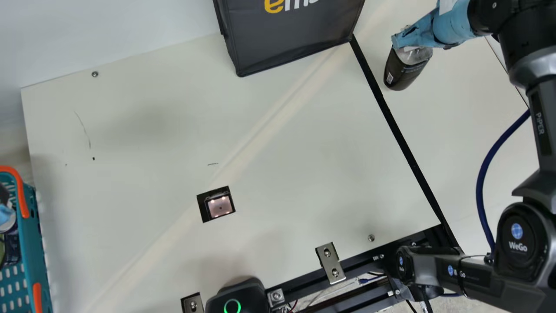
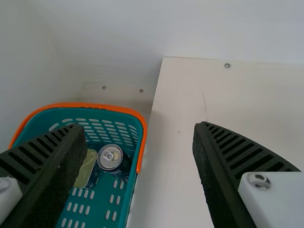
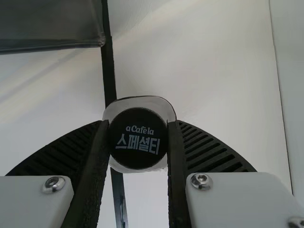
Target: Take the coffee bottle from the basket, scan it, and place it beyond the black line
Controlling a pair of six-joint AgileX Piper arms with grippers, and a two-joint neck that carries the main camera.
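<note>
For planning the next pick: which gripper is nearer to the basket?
Left: the left gripper hangs open near the basket; the right gripper holds the bottle far away, by the black line.

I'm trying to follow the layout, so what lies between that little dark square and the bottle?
In the main view, bare cream table stretches from the square to the black line, which crosses the way just short of the bottle.

One bottle (image 1: 403, 74), one basket (image 2: 90, 106), one bag (image 1: 286, 39), one round can (image 2: 110, 158) and one squarish tin (image 2: 85, 172)
</note>
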